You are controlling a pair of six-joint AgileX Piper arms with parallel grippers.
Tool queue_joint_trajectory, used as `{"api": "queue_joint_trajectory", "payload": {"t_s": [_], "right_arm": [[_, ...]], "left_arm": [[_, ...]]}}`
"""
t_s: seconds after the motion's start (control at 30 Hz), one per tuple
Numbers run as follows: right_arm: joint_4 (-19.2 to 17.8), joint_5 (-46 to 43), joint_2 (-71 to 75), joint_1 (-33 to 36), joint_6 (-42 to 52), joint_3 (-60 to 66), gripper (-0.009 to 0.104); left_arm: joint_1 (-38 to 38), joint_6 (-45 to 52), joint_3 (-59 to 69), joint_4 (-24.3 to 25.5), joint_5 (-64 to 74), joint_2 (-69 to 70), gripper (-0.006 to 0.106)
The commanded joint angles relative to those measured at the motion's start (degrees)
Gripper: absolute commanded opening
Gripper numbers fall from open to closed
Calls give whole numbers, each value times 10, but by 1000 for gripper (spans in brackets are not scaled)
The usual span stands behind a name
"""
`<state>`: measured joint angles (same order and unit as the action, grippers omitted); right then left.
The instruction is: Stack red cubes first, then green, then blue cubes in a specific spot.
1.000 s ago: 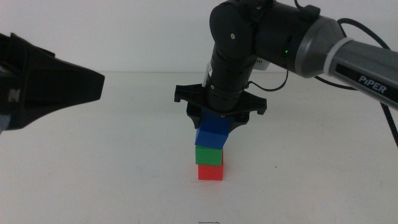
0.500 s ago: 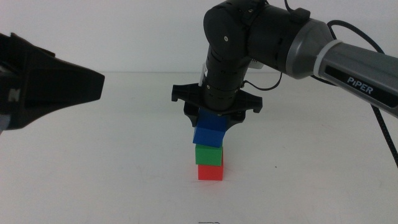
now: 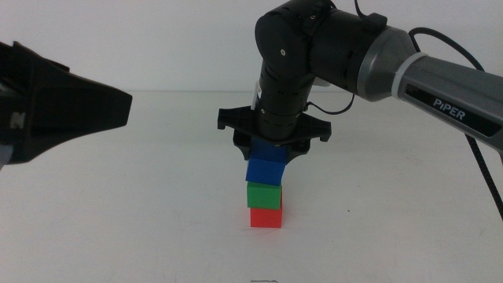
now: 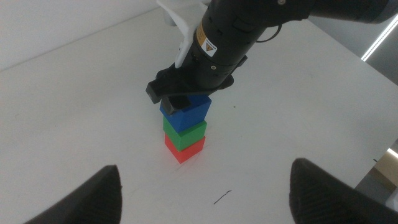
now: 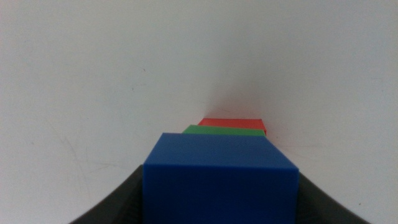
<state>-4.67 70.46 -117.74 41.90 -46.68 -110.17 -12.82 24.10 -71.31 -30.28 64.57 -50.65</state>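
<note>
1. Right gripper (image 3: pixel 269 155) hangs straight down over the stack, jaws clamped on the blue cube (image 3: pixel 266 170) from either side. In the right wrist view the blue cube (image 5: pixel 219 177) sits between the two dark jaws.
2. Blue cube sits on top of the green cube (image 3: pixel 264 195), still held at a slight tilt. It's slightly yawed relative to the green cube, corners not lined up. No long axis; all three are equal cubes.
3. Green cube rests flat on the red cube (image 3: pixel 266 217), edges roughly aligned. Red cube sits directly on the white table (image 3: pixel 157 228).
4. Stack's axis is vertical: red at the base, green in the middle, blue on top. Left wrist view confirms the order: blue cube (image 4: pixel 188 114), green cube (image 4: pixel 185 135), red cube (image 4: pixel 185 149).
5. Left gripper (image 3: pixel 63 110) hovers well to the left of the stack, above table level. Jaws spread wide apart in its wrist view, holding nothing.
6. Nothing between the left gripper and the stack. A small dark mark (image 4: pixel 222 197) lies on the table near the red cube.
</note>
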Motion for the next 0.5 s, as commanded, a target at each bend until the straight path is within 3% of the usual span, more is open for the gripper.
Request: {"api": "queue_joint_trajectory", "payload": {"t_s": [0.0,0.03,0.13,0.47], "right_arm": [[-9,40,25,1,6,-13,31],[-6,40,25,1,11,-13,43],[-6,40,25,1,15,-13,51],[-6,37,25,1,28,-13,58]], "left_arm": [[2,-1,-11,-23,-31,2,90],[2,-1,-11,-23,-31,2,90],[2,-1,-11,-23,-31,2,90],[2,-1,-11,-23,-31,2,90]]}}
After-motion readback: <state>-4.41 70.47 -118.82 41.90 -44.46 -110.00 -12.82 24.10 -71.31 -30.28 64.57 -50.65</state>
